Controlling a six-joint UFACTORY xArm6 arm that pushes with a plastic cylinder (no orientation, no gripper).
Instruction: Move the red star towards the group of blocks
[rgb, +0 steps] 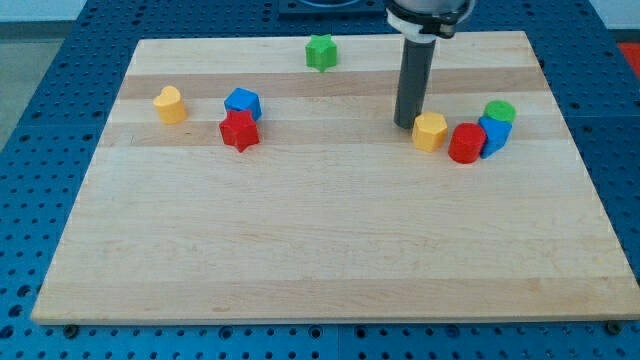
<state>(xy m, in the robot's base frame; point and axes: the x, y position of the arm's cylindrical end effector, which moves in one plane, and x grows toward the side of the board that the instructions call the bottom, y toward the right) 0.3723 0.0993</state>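
My tip (405, 124), a bare rod with no claw to open or close, rests just left of the yellow block (430, 131) in the right-hand group, while the red star (239, 131) sits well apart at the view's left, touching the blue block (242, 102).

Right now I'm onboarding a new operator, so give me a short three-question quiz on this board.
1. True or false: my tip touches the red star.
2. Which block sits just to the view's right of my tip? A) yellow hexagon B) green star C) blue block
3. Fill in: the group at the view's right holds the yellow hexagon, a red cylinder, a blue triangular block and a ____ cylinder.

Key: 1 false; 2 A; 3 green.
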